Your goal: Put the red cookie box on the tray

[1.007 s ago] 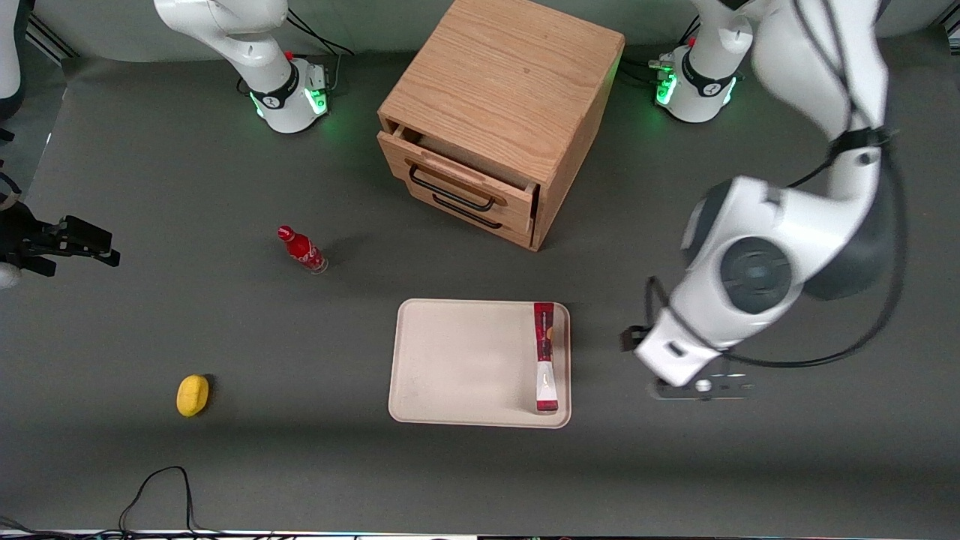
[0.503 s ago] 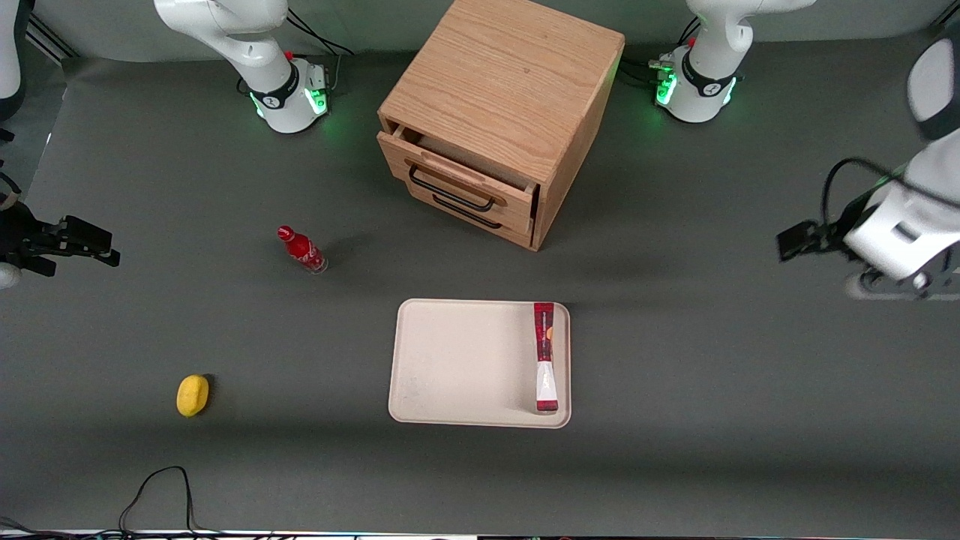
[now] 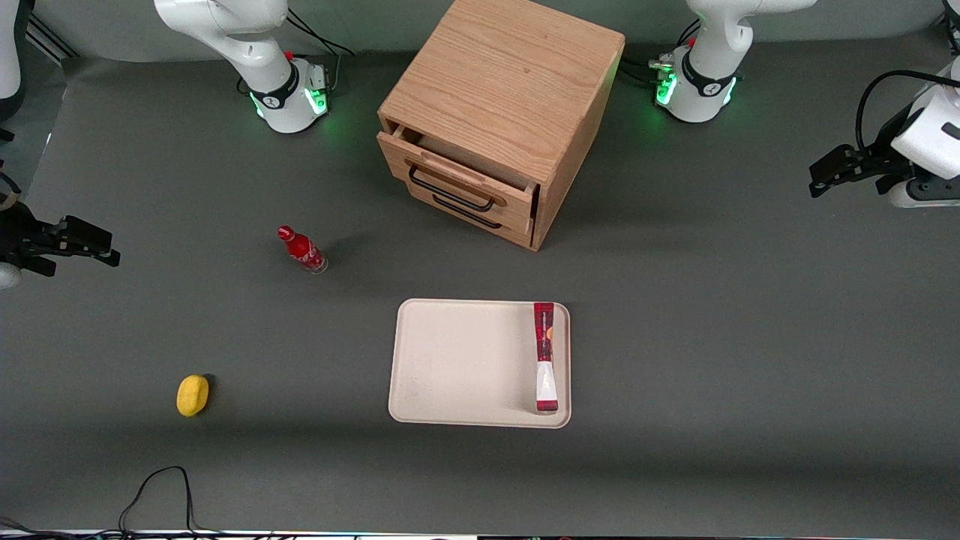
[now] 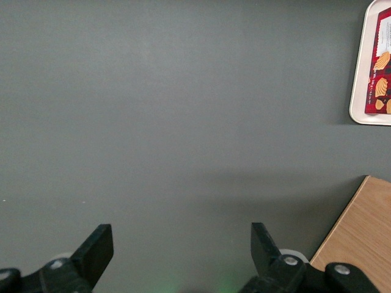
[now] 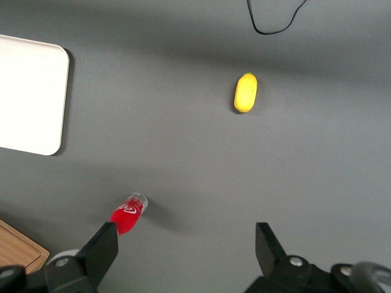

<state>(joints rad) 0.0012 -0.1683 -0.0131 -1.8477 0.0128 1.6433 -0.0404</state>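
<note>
Withdrawing arm: over the last second the left arm has swung up and away from the tray's working-arm end, out to the table's edge on its own side and farther from the front camera.
Gripper (image 3: 832,171): it hangs well apart from the tray, fingers (image 4: 98,245) spread wide with nothing between them, only bare grey table (image 4: 183,122) under them.
Red cookie box (image 3: 545,358): it sits on the tray (image 3: 465,360), inside the rim along the short edge toward the working arm, running lengthwise from the farther corner to the nearer one. It has not shifted while the arm left.
Meaning for the task: I judge the placing done. The box rests unaided inside the tray and the arm is clearing off, so nothing more seems needed.
Front view only: the box reads as a narrow red plaid strip with a whitish nearer part, so it looks set on a thin edge. This view also shows the wooden drawer cabinet (image 3: 510,97), farther from the camera than the tray.
Left wrist view only: a broad face of the box (image 4: 380,61) shows, printed with cookies, by the tray rim (image 4: 360,79). Whether it leans on the rim I cannot tell.
Right wrist view only: the red soda bottle (image 5: 125,217) and a yellow object (image 5: 245,93) toward the parked arm's end, both untouched.
</note>
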